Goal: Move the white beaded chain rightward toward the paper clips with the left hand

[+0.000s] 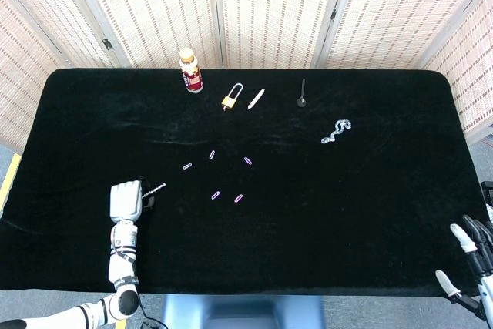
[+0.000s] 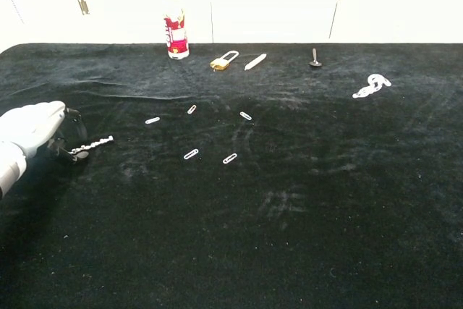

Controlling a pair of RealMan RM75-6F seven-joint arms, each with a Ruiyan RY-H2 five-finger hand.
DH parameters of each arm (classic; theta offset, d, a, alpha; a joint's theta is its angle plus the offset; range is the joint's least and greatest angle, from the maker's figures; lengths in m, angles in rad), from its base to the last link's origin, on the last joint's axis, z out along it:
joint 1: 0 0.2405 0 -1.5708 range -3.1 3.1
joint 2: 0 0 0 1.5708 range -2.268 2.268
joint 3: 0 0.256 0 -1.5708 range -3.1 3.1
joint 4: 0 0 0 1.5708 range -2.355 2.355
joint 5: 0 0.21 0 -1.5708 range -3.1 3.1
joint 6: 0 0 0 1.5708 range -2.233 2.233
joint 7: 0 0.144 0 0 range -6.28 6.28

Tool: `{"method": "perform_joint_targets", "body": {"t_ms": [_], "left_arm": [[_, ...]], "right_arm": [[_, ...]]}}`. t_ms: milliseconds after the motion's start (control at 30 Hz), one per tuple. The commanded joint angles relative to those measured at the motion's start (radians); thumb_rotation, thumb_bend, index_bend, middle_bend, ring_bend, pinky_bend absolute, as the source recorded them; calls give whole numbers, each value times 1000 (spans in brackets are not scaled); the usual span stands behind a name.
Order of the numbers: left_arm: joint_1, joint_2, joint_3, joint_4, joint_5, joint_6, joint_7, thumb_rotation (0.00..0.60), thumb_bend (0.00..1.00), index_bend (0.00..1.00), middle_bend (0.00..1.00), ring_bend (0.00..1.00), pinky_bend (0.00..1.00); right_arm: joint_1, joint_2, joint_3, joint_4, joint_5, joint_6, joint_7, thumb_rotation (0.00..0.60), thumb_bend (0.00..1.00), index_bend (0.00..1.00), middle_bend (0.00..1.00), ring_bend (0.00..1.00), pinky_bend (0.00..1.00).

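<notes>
Nearest the robot, the right hand point(image 1: 470, 256) hangs off the front right corner of the worktop point(image 1: 370, 213), fingers apart and holding nothing. On the near left, the left hand point(image 2: 32, 129) rests low on the black cloth with its fingers curled down at the left end of the white beaded chain point(image 2: 92, 144). It seems to pinch or press that end, though the contact itself is too small to make out, so I cannot tell whether it truly has hold.

The chain lies as a short, nearly straight strand of small pale beads, running right and slightly away from the hand, flat on the cloth. It sits left of the paper clips point(image 2: 191, 153), with bare cloth between. By my judgement the move is barely begun: the chain must yet travel right to reach the clips.

Further back stand a small bottle point(image 1: 190, 72), a padlock point(image 1: 231, 98), a white pen-like stick point(image 1: 256, 98), a black peg point(image 1: 301, 96) and a coarser silver chain point(image 1: 335, 131).
</notes>
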Motion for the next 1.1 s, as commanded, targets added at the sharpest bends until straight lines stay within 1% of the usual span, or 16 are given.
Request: {"method": "perform_joint_targets", "body": {"t_ms": [33, 233, 367, 633, 767, 800, 933, 1100], "left_arm": [[-2, 1, 4, 1, -8, -6, 4, 600, 383, 469, 1000, 1000, 1000], [-9, -1, -1, 13, -25, -10, 5, 600, 401, 527, 1000, 1000, 1000], [-14, -6, -2, 34, -35, -15, 2, 600, 433, 611, 1000, 1000, 1000], [-15, 2, 8, 43, -48, -28, 3, 600, 472, 654, 1000, 1000, 1000], [-12, 10, 11, 30, -48, -14, 10, 600, 571, 775, 1000, 1000, 1000], [-11, 13, 12, 25, -49, -10, 15, 600, 583, 791, 1000, 1000, 1000], [-5, 28, 17, -11, -40, 11, 19, 600, 592, 813, 1000, 1000, 1000], [6, 44, 34, -58, 34, 71, -21, 600, 594, 817, 1000, 1000, 1000]], "right_arm": [[1, 0, 0, -2, 0, -3, -3, 600, 291, 0, 0, 0, 0], [3, 0, 0, -6, 0, -7, -9, 600, 291, 0, 0, 0, 0], [2, 1, 0, -6, 2, -6, -7, 600, 291, 0, 0, 0, 0], [0, -2, 1, -4, 0, -2, -9, 600, 291, 0, 0, 0, 0], [0, -3, 0, -4, -3, -1, -14, 600, 292, 0, 0, 0, 0], [0, -3, 0, -4, -4, -1, -15, 600, 292, 0, 0, 0, 0], [-1, -3, -1, -4, -7, 0, -17, 600, 291, 0, 0, 0, 0], [-1, -5, -1, -3, -8, 2, -16, 600, 291, 0, 0, 0, 0]]}}
